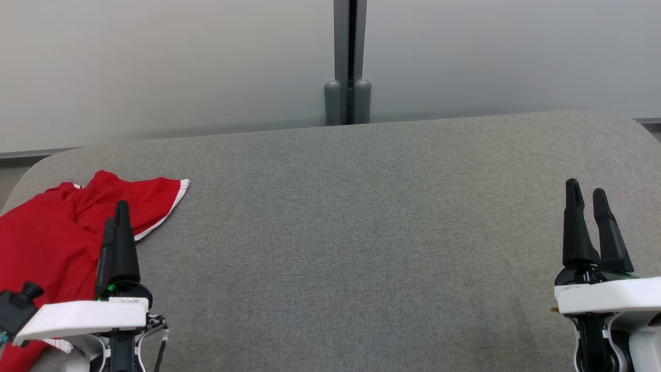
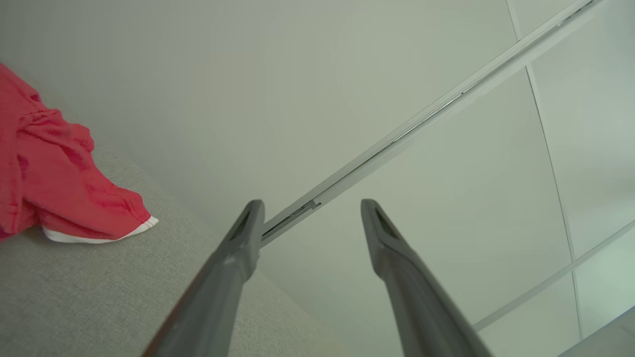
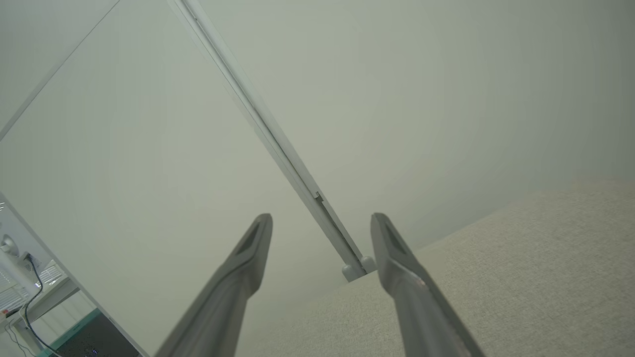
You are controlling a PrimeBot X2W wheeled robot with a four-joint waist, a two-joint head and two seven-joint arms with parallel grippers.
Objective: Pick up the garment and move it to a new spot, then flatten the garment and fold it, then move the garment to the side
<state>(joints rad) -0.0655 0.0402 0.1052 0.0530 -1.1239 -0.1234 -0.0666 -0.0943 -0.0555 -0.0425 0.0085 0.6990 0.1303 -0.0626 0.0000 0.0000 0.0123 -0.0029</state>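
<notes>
I see the garment [image 1: 46, 243] red with white sleeve trim, the worktop [image 1: 361, 232] a flecked mid-grey weave, my left hand [image 1: 116, 213] and right hand [image 1: 585, 187] black-fingered, the wall panels [image 1: 155, 67] pale grey.

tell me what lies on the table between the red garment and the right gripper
Nothing. In the head view the stretch of grey table between the red garment and the right gripper is bare.

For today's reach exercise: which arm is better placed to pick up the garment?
Left: the left end effector is by the red garment; the right end effector is far across the table.
</notes>
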